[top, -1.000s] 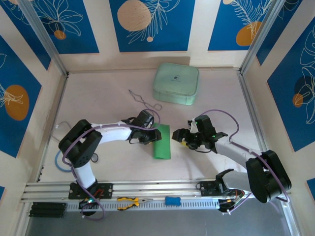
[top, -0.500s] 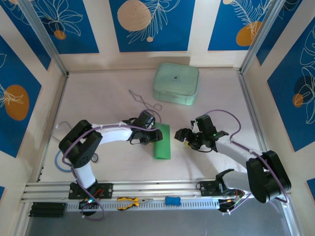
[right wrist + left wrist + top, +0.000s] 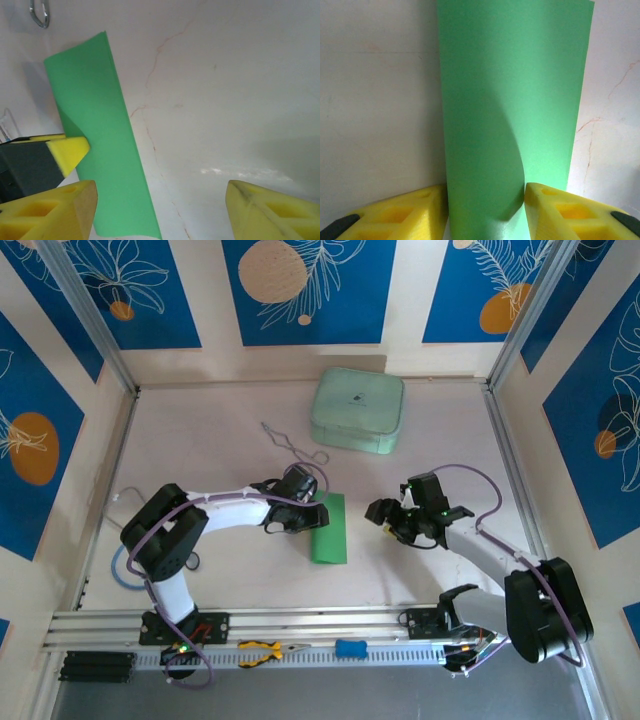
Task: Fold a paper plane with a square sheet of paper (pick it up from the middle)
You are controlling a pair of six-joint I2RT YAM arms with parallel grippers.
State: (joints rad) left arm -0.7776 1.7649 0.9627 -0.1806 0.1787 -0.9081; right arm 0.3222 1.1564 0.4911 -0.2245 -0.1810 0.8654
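Wire hook: lying just beyond the green paper sheet, on its left side.
Left gripper: sitting at the sheet's left edge. Its wrist view is showing yellow fingers flanking the sheet's near end. I cannot tell whether they are squeezing it.
Green paper sheet: lying as a narrow folded strip in the top view. The left wrist view is showing it bowing upward between the fingers, and the right wrist view its left edge curling.
Mint-green case: resting well beyond the sheet.
Right gripper: hovering right of the sheet, apart from it. Its jaws are spreading wide over bare table.
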